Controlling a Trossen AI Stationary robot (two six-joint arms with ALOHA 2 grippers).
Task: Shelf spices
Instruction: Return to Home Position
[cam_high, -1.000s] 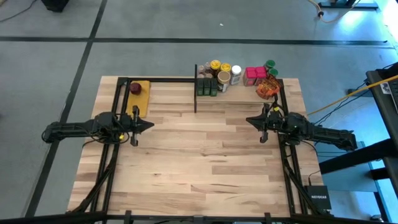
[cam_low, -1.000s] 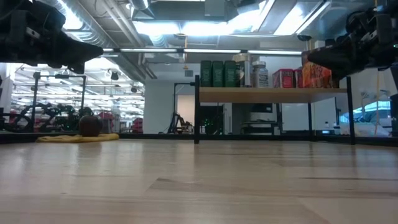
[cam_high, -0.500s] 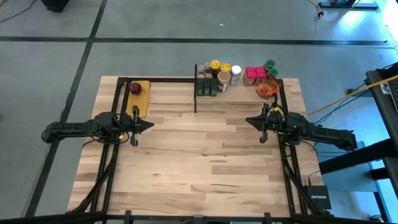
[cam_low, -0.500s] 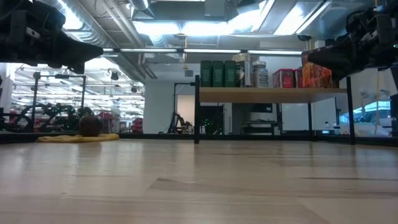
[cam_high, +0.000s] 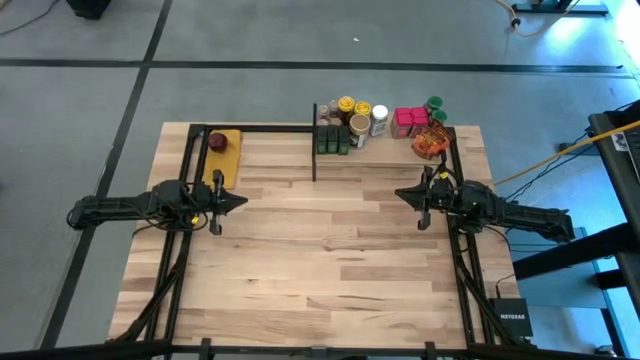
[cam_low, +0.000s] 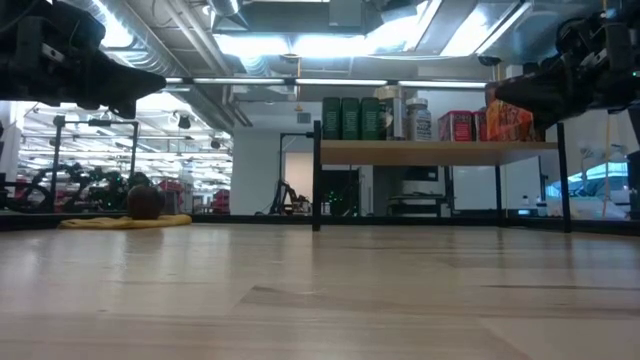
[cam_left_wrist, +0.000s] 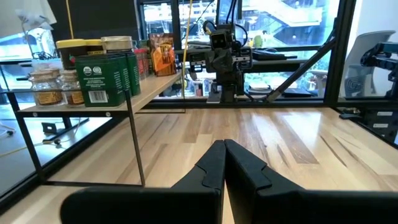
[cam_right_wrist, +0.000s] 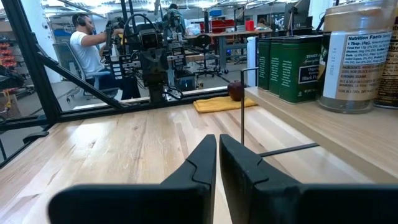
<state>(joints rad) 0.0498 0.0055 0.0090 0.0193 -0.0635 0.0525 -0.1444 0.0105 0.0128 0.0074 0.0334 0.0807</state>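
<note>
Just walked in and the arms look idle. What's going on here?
Nothing is being handled. The left gripper and right gripper hang shut and empty above the table's left and right sides, tips facing each other. The spices stand grouped on the shelf at the far edge; none lies on the tabletop. A dark red round thing sits on a yellow pad in the far left corner.

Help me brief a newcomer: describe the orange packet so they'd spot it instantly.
Find the pale wood shelf on its black frame at the far edge of the plank tabletop. At the shelf's right end, just in front of the red boxes, sits the orange packet: the only crumpled pack among rigid jars and tins.
</note>
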